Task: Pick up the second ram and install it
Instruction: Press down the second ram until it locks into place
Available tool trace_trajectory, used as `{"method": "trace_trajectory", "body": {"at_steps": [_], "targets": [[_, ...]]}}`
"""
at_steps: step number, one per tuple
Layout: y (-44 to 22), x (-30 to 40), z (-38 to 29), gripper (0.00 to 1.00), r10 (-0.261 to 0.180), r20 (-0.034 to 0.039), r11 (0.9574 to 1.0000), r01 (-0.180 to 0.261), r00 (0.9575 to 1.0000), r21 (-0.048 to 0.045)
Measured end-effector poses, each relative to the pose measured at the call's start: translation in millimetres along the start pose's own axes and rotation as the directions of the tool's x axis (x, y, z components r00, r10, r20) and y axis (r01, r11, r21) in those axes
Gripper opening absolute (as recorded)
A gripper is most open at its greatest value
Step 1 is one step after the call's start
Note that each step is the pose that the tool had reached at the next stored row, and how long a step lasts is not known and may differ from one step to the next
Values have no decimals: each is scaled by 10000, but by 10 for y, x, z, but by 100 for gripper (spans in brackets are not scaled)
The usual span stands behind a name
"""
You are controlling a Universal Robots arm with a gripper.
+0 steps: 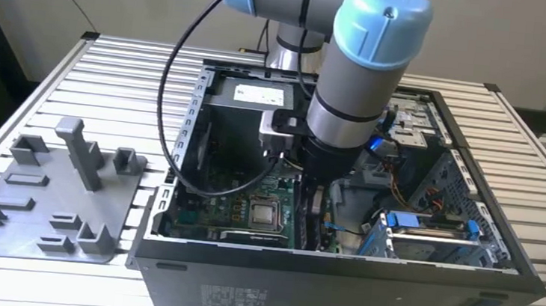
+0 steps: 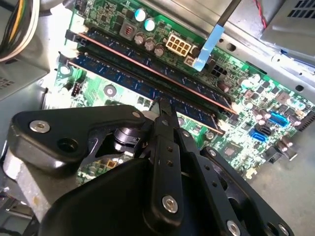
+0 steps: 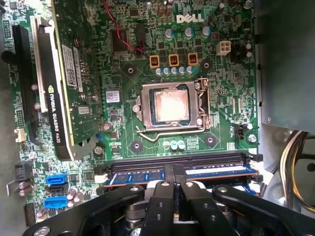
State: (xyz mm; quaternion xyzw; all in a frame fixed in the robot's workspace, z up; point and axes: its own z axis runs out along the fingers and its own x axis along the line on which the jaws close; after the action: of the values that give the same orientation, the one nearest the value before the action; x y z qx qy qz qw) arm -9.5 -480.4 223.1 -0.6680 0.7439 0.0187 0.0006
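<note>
The second ram (image 2: pixel 118 81) is a long dark stick with pale labels, standing in a socket of the green motherboard (image 3: pixel 123 132); in the first wrist view the second ram (image 3: pixel 138 177) runs across just ahead of the fingers. My gripper (image 2: pixel 162 105) is shut, its black fingers closed together, and their tips rest on the stick's top edge near its middle. The fingers line up along the stick's length, not across it. From the exterior view, the gripper (image 1: pixel 311 194) reaches down inside the open computer case. Another stick (image 2: pixel 128 56) sits in the parallel socket beside it.
The open case (image 1: pixel 342 265) walls in the arm on all sides. A processor socket (image 3: pixel 170 105) and an upright graphics card (image 3: pixel 59 83) lie close by. A blue ribbon cable (image 2: pixel 209 42) hangs over the board. A grey plastic tray (image 1: pixel 48 206) sits at the exterior view's left.
</note>
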Motion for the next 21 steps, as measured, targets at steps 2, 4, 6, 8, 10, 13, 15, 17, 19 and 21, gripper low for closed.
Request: {"method": "trace_trajectory", "body": {"at_steps": [2, 4, 6, 8, 10, 13, 15, 17, 19, 21], "targets": [[-2, 1, 37, 11, 0, 3, 10000, 0, 10000, 1], [-3, 0, 59, 11, 0, -7, 10000, 0, 10000, -11], [-3, -4, 32, 11, 1, -4, 10000, -1, 10000, -26], [-2, -7, -17, 11, 0, 38, 10000, 0, 10000, -45], [1, -5, -84, 11, 2, 12, 10000, -2, 10000, -52], [3, -6, -165, 11, 1, 10, 10000, -1, 10000, -54], [4, -8, -215, 11, 2, 12, 10000, -2, 10000, -53], [6, -9, -285, 11, 1, 9, 10000, -1, 10000, -53], [8, -11, -352, 11, 2, 12, 10000, -2, 10000, -53], [10, -12, -415, 11, 2, 9, 10000, -2, 10000, -54]]}}
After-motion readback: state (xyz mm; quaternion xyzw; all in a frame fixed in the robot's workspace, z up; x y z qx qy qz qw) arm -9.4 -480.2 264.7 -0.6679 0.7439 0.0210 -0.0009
